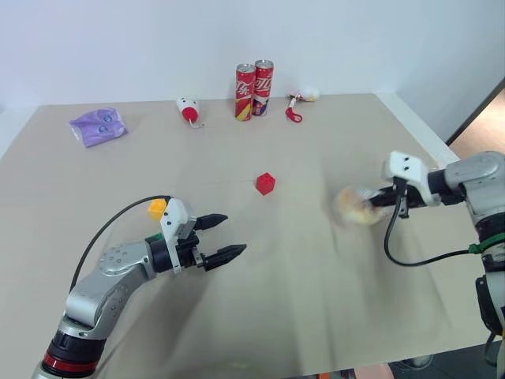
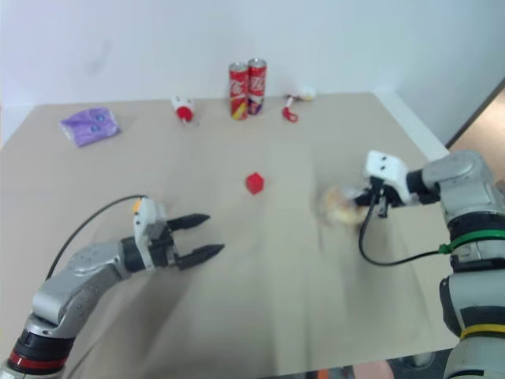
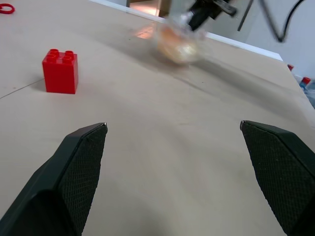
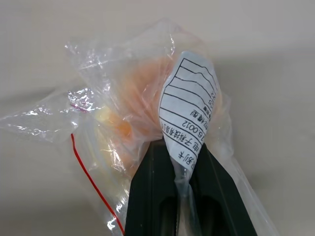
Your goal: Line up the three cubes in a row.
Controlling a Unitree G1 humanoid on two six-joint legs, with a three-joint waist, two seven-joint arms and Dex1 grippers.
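— Beige counter (image 1: 260, 260) against a white wall. Where are the cubes?

— I can make out two. The red cube (image 1: 265, 183) sits alone near the middle, studs up. The yellow-orange cube (image 1: 157, 208) lies well to its left, just behind the left tool (image 1: 222, 237), partly hidden by it. I can't spot the green one.

— And the left tool?

— Released: its black fingers (image 3: 74, 167) stand wide apart with nothing between them, level above the counter and pointing toward the right side, the red cube off ahead of it.

— The right one?

— The right tool (image 4: 181, 162) is clenched on a clear plastic bag (image 4: 147, 113) with something orange inside and a printed label; the bag hangs blurred at its tip, well to the right of the red cube.

— Anything else?

— Along the far edge: a purple packet (image 1: 98, 125), a small white-and-red thing (image 1: 188, 110), two red soda cans (image 1: 254, 89) touching each other, and a small red-and-white object (image 1: 298, 103).
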